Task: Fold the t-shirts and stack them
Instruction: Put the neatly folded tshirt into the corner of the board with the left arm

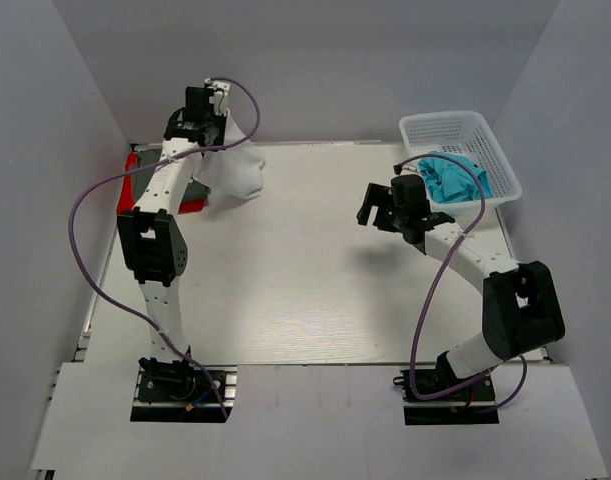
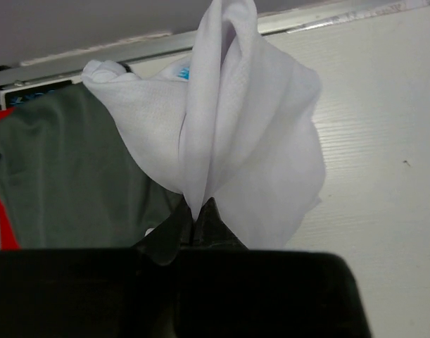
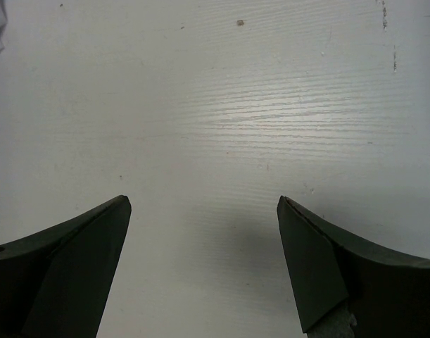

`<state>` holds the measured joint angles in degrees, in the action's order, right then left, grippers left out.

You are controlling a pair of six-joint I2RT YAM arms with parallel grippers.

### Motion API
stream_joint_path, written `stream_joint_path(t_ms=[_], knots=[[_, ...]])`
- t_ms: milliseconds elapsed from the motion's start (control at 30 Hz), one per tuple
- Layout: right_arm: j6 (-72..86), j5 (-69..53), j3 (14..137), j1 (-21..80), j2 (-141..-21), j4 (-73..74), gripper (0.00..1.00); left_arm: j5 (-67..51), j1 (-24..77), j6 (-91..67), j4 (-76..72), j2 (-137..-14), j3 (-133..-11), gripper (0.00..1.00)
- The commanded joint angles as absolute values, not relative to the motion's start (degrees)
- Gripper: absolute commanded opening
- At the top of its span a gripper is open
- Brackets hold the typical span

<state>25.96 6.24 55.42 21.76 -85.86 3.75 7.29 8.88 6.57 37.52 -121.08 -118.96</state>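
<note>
My left gripper (image 1: 211, 112) is shut on the white t-shirt (image 1: 233, 160) and holds it up at the back left; the cloth hangs bunched, its lower end at the table. In the left wrist view the white t-shirt (image 2: 250, 127) is pinched in the gripper (image 2: 195, 215), with a bit of blue neck label (image 2: 184, 72) showing. The dark grey t-shirt (image 2: 67, 176) lies under it on the red t-shirt (image 1: 135, 170). The teal t-shirt (image 1: 450, 178) lies crumpled in the basket. My right gripper (image 1: 377, 205) is open and empty over bare table (image 3: 204, 204).
The white mesh basket (image 1: 463, 128) stands at the back right corner of the table. Grey walls close in the left, back and right sides. A purple cable loops off each arm. The white table edge (image 1: 315, 365) runs in front of the arm bases.
</note>
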Motion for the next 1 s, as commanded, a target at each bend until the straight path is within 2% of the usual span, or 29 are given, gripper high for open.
stream_joint_path(t_ms=[0, 700, 967], knots=[[25.93, 6.42, 58.27, 21.71, -86.66, 3.87, 0.9, 8.35, 6.6, 9.4, 39.29, -118.21, -124.62, 0.0], [26.45, 7.29, 57.92, 21.89, -87.1, 4.66, 0.9, 7.03, -0.53, 7.65, 43.5, -115.22, -130.25, 0.0], [26.28, 5.89, 60.73, 22.06, -90.87, 5.1, 0.9, 10.63, -5.27, 4.92, 44.91, -116.98, -130.34, 0.0]])
